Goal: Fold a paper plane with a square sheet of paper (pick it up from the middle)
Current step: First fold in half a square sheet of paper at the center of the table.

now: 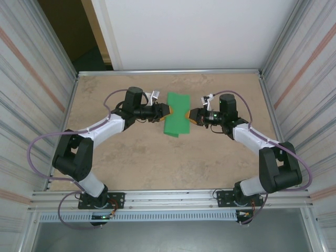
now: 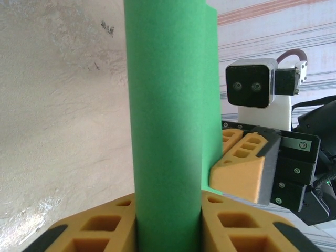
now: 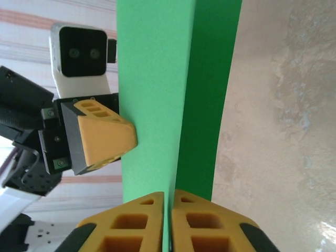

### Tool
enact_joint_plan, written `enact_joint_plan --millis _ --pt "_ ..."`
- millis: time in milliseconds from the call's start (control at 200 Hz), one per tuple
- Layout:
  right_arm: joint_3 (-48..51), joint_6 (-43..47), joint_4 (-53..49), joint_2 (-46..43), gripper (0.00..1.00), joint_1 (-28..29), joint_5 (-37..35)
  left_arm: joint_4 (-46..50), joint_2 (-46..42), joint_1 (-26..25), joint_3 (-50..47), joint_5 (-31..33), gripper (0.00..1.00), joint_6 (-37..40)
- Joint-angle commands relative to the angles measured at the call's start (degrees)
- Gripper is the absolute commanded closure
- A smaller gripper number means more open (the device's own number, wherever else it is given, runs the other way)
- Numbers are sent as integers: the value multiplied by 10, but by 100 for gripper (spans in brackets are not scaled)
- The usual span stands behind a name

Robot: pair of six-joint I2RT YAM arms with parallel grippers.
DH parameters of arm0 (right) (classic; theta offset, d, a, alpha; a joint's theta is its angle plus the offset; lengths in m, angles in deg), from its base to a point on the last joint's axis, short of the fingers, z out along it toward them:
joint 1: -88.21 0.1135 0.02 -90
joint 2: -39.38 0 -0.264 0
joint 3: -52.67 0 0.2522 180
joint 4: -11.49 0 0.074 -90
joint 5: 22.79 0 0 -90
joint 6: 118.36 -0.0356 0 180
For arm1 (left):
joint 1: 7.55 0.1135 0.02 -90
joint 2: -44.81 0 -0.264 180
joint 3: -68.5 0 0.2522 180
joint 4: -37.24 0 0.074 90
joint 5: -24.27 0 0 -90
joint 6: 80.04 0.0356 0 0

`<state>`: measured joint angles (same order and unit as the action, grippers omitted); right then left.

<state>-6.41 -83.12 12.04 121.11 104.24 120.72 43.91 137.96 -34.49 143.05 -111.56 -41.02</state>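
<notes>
**Green sheet held between both grippers over mid-table**

The square sheet of paper (image 1: 177, 119) is already doubled over into a long strip and hangs between the two arms over the far middle of the table (image 1: 131, 163). It looks lifted, though the overhead view does not show whether its near end touches the surface.

The left gripper (image 1: 164, 111) takes it from the left. Its jaws stand partly apart around a rounded, uncreased bend of the paper, which fills the gap between the orange fingers (image 2: 94, 231). The right gripper (image 1: 192, 116) comes in from the opposite side with its jaws pressed almost together and only a thin green edge between them.

Gripping from both sides probably keeps the limp sheet taut and its layers lined up. The tight pinch on the right fixes the loose edges, and the looser hold on the left spares the bend until a crease is wanted. By that reading the folding is at an early stage, with no dart shape yet.

The tabletop is a mottled beige, somewhat glossy and bare around the arms. Ribbed pale panels (image 1: 31, 79) close in both sides, a white board (image 1: 184, 31) stands behind, and a metal rail (image 1: 168, 197) carries the arm bases.
</notes>
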Motion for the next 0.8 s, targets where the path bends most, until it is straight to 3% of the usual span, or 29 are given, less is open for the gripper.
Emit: enact_joint_plan --millis 0,70,236,416,516,797 --pt "-23 13 -31 -18 99 -3 -11 4 1 6 -9 7 65 11" --pt "-32 26 -56 -21 100 -4 -17 9 -3 10 -15 17 56 12" --pt "-81 92 -195 -17 100 -12 -41 58 -44 37 -41 42 26 46" --pt "-178 183 -392 -18 100 -12 -110 190 -126 72 -47 122 8 124" --pt "-241 215 -479 -4 100 10 -165 202 -157 91 -73 147 2 131" --pt "-378 210 -588 142 100 111 -294 145 -179 123 -148 142 1 107"
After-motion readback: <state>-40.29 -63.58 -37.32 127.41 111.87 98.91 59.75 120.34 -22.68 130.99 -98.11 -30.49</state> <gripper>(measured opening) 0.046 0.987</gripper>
